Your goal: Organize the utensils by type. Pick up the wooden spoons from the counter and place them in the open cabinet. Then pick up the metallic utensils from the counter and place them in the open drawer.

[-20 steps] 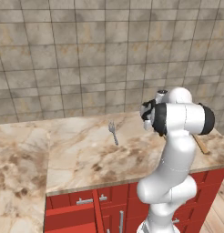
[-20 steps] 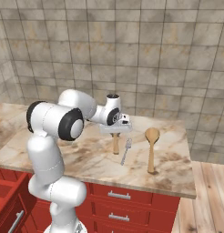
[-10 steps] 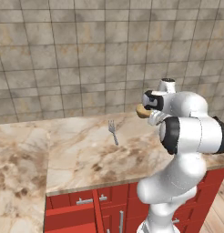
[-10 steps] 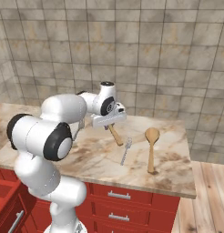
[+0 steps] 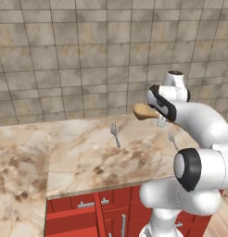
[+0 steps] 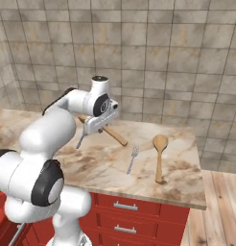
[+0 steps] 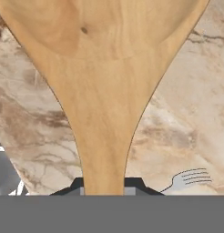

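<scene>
The gripper [image 6: 98, 126] is shut tight on a wooden spoon [image 6: 115, 137] and holds it up in the air over the counter [image 6: 187, 187]. In the right base view the spoon's long handle sticks out to the right of the gripper and slants down. In the left base view its round bowl [image 5: 142, 111] pokes out to the left of the gripper [image 5: 160, 122]. In the hand view the spoon [image 7: 104, 91] looks huge, and the gripper [image 7: 107, 185] squeezes its neck between two dark fingertips [image 7: 134, 183].

A bit of a red drawer [image 6: 1, 231] shows at the bottom left of the right base view. It is cut off, so I cannot tell what is inside it.

A second wooden spoon [image 6: 159, 156] lies flat on the right side of the counter. The right fork [image 6: 133, 159] lies just to its left, not touching it. In the left base view this fork [image 5: 171, 139] peeks out beside the white arm.

The left fork [image 5: 115, 133] lies well apart from it, farther left and nearer the wall. In the right base view it [image 6: 80, 141] is partly hidden behind the gripper.

The hand view shows the tines of one fork [image 7: 190, 178] down on the counter [image 7: 186, 113]. I cannot tell which fork it is.
</scene>
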